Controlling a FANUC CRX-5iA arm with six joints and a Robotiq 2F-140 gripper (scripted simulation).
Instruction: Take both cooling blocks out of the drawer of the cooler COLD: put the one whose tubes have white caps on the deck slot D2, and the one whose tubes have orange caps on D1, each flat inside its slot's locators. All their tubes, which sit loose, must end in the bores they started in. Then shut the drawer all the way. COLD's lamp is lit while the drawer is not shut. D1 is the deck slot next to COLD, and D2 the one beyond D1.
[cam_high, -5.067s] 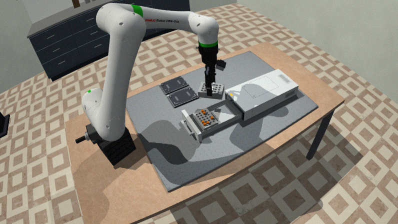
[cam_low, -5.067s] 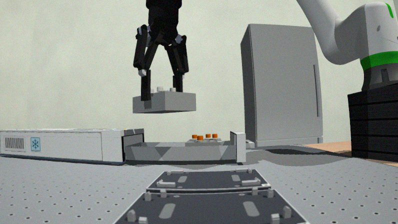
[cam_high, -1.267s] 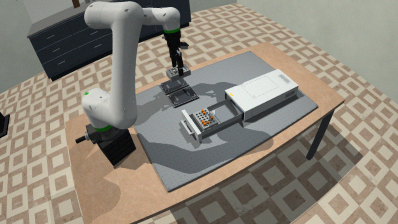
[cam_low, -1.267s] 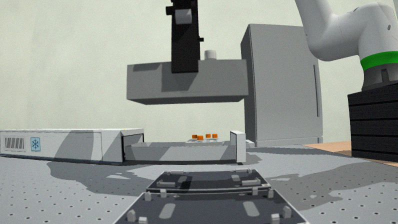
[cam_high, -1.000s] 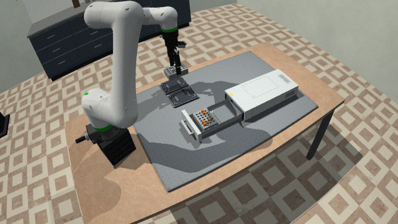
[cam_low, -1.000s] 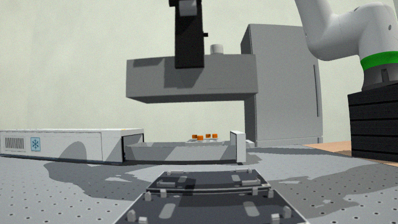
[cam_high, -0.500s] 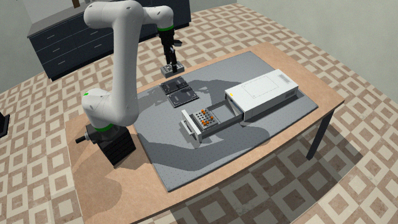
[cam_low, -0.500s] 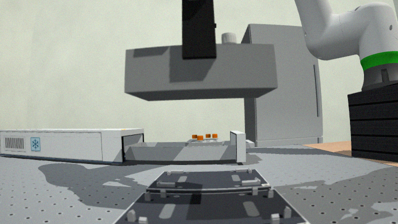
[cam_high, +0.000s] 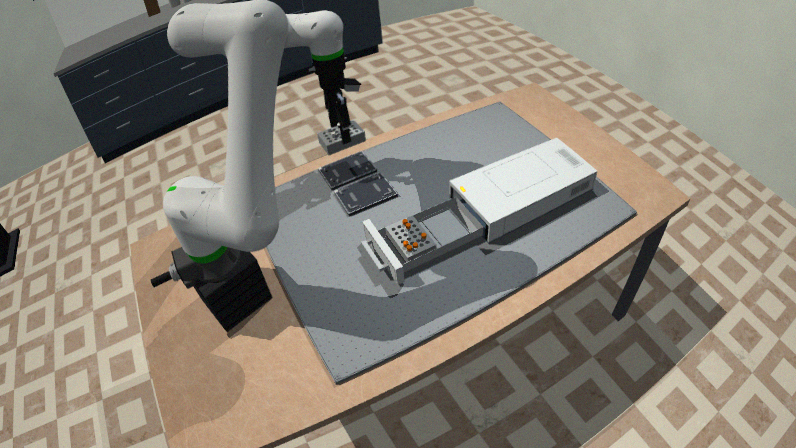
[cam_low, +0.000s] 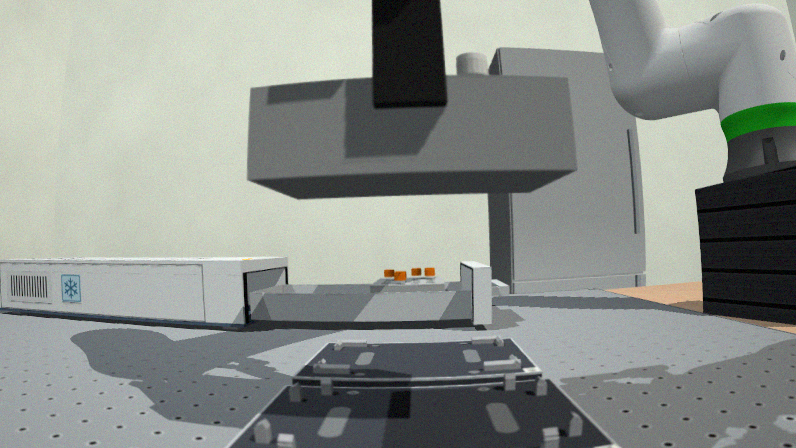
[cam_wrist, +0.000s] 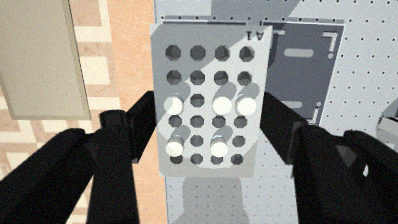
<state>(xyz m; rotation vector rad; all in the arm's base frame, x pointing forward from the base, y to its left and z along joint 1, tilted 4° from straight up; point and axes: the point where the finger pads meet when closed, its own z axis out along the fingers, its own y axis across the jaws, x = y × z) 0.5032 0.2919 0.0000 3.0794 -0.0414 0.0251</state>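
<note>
My gripper (cam_high: 340, 133) (cam_wrist: 207, 106) is shut on the white-capped cooling block (cam_high: 334, 145) (cam_low: 501, 128) (cam_wrist: 185, 65), fingers on two opposite sides. The block hangs roughly level, high over the deck. Several white-capped tubes stand in its bores. In the wrist view it hides slot D2 (cam_high: 348, 171) (cam_low: 423, 431); slot D1 (cam_high: 364, 194) (cam_low: 414, 356) (cam_wrist: 300, 75) shows beside it. Both slots hold no block. The orange-capped block (cam_high: 413, 229) (cam_low: 384, 286) sits in the front of the open drawer (cam_high: 382, 253) (cam_low: 362, 306). The lamp (cam_high: 462, 189) on COLD (cam_high: 523, 183) (cam_low: 139, 289) is lit yellow.
The drawer juts from COLD towards the arm's base (cam_high: 228, 294), beside D1. Upright locators (cam_low: 540, 386) rise from the slots. The wooden table's (cam_high: 640, 166) back edge runs close past D2. A dark cabinet (cam_high: 167, 83) stands behind the table.
</note>
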